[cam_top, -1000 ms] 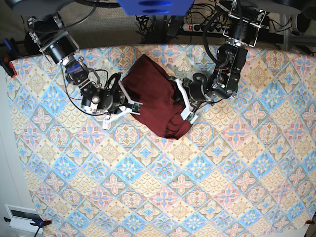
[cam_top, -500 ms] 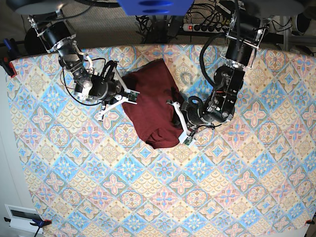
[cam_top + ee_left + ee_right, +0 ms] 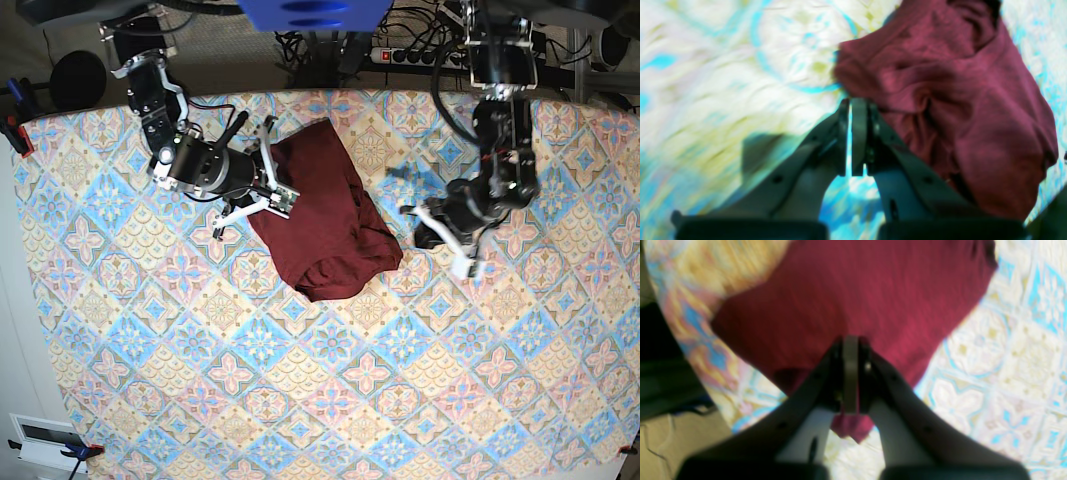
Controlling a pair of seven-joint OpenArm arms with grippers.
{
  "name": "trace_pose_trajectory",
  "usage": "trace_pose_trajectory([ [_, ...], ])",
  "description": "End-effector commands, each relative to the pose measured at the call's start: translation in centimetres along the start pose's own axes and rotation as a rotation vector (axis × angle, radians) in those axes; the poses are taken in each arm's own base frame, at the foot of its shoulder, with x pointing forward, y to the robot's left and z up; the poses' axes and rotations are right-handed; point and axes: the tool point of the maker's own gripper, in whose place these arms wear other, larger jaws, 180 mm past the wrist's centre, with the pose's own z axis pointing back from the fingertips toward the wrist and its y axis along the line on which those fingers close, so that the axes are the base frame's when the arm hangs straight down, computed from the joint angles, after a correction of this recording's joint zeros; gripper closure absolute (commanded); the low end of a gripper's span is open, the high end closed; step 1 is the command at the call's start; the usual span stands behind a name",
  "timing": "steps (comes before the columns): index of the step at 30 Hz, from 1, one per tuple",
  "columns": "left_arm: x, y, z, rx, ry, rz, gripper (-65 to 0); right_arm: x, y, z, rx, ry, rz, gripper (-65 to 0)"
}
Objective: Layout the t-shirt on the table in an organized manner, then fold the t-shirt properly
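Patterned cloth in pastel blue, pink and cream covers the table [image 3: 330,400], and cables and a power strip lie behind its far edge. Going from the left of the base view, the right gripper [image 3: 275,195] has its fingers pressed together well above the left part of the t-shirt [image 3: 325,215]. In the right wrist view maroon cloth shows well below the fingertips, and no fold is pinched. The t-shirt lies as a compact, bunched bundle below this gripper, with no sleeves spread out. Further right, the left gripper [image 3: 468,262] is pressed together on nothing, apart from the garment, which is beside its tips. I judge that the laying out is not yet achieved, and flattening plus every fold remain to do
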Motion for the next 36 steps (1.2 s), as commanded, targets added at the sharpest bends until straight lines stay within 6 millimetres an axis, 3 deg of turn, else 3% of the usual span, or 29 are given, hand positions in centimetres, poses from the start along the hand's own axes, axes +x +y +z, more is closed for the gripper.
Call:
trace_pose_trajectory([
  [1, 1.2, 0.1, 0.9, -0.004, -0.054, 0.004, -0.2, 2.2, -0.6, 0.4, -0.01, -0.084, 0.0, -0.3],
  [6, -0.2, 1.5, 3.4, 0.034, -0.077, 0.051, -0.2, 6.2, -0.2, -0.8, 0.05, -0.215, -0.063, -0.3],
  [10, -1.6, 2.6, 5.1, 0.075, -0.074, 0.068, -0.2, 7.7, -0.4, -2.8, 0.098, -0.241, -0.119, -0.3],
  [16, -2.6, 4.0, 6.0, 0.112, -0.067, 0.097, -0.2, 10.4, 0.2, -6.0, 0.179, -0.249, -0.152, -0.3],
  [22, -2.3, 3.4, 6.0, 0.074, -0.084, 0.125, -0.2, 12.2, 0.6, -8.7, 0.247, -0.272, -0.216, -0.3],
  [29, -2.0, 3.3, 5.9, 0.071, -0.091, 0.124, -0.2, 11.8, -0.1, -11.3, 0.29, -0.283, -0.303, -0.3],
  [36, -2.0, 3.3, 5.9, 0.071, -0.092, 0.126, -0.2, 9.8, 0.8, -13.1, 0.327, -0.255, -0.378, -0.3],
])
